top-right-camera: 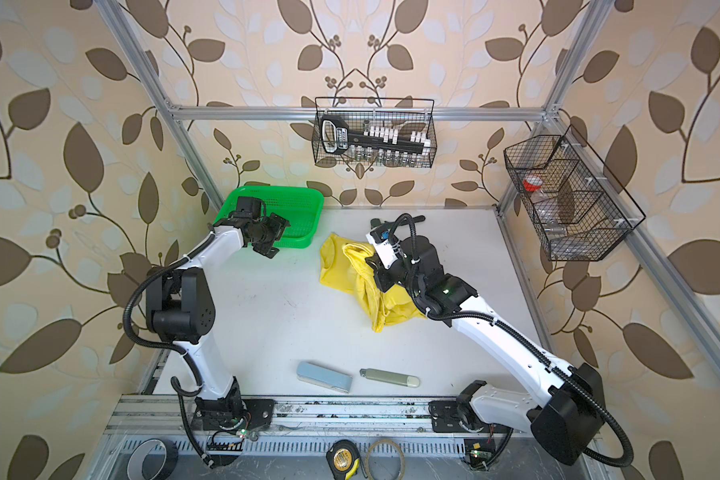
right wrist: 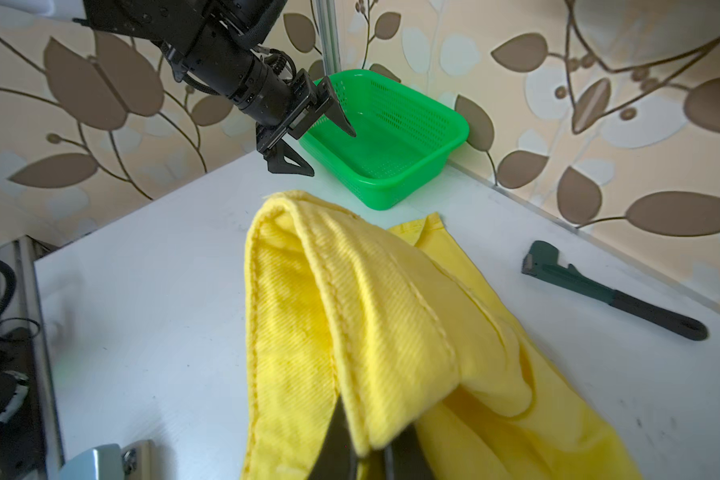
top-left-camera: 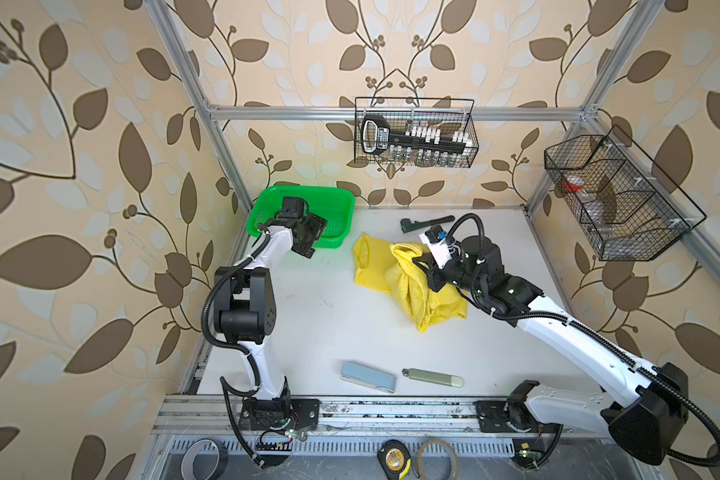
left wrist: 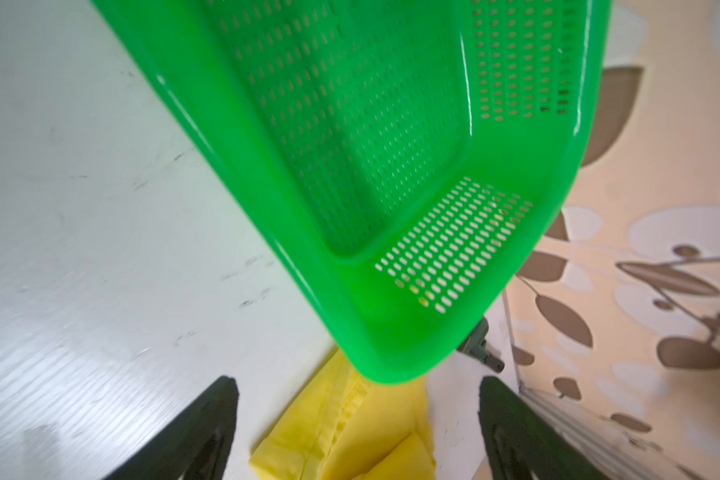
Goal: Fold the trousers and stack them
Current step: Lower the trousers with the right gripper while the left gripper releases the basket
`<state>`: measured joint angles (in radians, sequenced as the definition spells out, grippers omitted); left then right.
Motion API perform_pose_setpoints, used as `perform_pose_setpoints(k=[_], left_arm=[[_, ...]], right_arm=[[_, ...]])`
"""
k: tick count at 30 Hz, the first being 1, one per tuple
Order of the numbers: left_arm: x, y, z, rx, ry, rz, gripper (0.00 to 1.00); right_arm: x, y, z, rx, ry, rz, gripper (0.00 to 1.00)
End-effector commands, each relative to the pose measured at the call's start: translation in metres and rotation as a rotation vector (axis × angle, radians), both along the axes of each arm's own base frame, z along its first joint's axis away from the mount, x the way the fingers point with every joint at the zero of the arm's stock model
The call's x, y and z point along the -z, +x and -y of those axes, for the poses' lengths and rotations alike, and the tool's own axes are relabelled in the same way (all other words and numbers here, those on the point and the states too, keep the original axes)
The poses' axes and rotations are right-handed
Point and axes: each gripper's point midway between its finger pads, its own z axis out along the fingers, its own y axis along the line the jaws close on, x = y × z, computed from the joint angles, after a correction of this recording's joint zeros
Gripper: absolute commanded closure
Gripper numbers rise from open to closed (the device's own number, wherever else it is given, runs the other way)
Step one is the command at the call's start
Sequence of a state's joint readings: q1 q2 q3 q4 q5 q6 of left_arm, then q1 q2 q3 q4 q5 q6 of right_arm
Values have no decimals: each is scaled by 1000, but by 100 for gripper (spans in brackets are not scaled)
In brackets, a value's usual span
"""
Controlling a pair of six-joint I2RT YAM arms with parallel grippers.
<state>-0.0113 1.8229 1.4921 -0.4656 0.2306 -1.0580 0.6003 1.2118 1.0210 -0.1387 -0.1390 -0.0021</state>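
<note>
The bright yellow trousers (top-left-camera: 408,276) (top-right-camera: 366,286) lie crumpled on the white table, right of centre. My right gripper (top-left-camera: 421,266) (top-right-camera: 371,266) (right wrist: 371,453) is shut on a hemmed fold of them, and the cloth rises from the table and drapes over its fingers. A flat part of the trousers (right wrist: 433,241) (left wrist: 350,436) stays on the table toward the green mesh basket (top-left-camera: 344,199) (top-right-camera: 312,195) (right wrist: 454,120) (left wrist: 391,357). My left gripper (top-left-camera: 314,237) (top-right-camera: 277,235) (right wrist: 331,151) (left wrist: 356,380) hangs open over the basket's near edge, with nothing between its fingers.
A dark green pipe wrench (top-left-camera: 427,222) (right wrist: 612,295) lies behind the trousers near the back wall. A blue-grey case (top-left-camera: 368,376) and an olive cylinder (top-left-camera: 433,377) lie near the front edge. Wire baskets (top-left-camera: 416,133) (top-left-camera: 616,199) hang on the back and right walls.
</note>
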Motion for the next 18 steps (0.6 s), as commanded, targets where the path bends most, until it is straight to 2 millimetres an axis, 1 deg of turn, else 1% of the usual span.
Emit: perform_pose_setpoints(k=[1,3,7,8,9,11,13,14,16,18], left_arm=[[-21,-31,0,111,74,11,7],[-21,-46,8,169,97,-3,7],[-15,-76,45,322,110,-33,7],[-12,-83,55,357,115,-41,7],[-8,-89,64,386,121,-48,7],[3,-101,84,452,142,-74,7],[18,-110,96,499,171,-113,7],[25,-113,100,513,186,-125,7],[38,-114,107,535,195,-144,7],[47,-112,118,563,185,-157,7]], right_arm=[[-35,7,-9,-12,111,99,100],[-25,11,0,6,94,85,100],[14,14,26,43,112,-23,98],[26,13,35,60,126,-52,95],[33,13,42,75,138,-69,92],[52,11,62,133,150,-113,83],[67,9,86,215,150,-153,78],[76,6,98,261,149,-180,73],[88,1,121,362,146,-211,70],[99,-5,140,447,118,-241,61]])
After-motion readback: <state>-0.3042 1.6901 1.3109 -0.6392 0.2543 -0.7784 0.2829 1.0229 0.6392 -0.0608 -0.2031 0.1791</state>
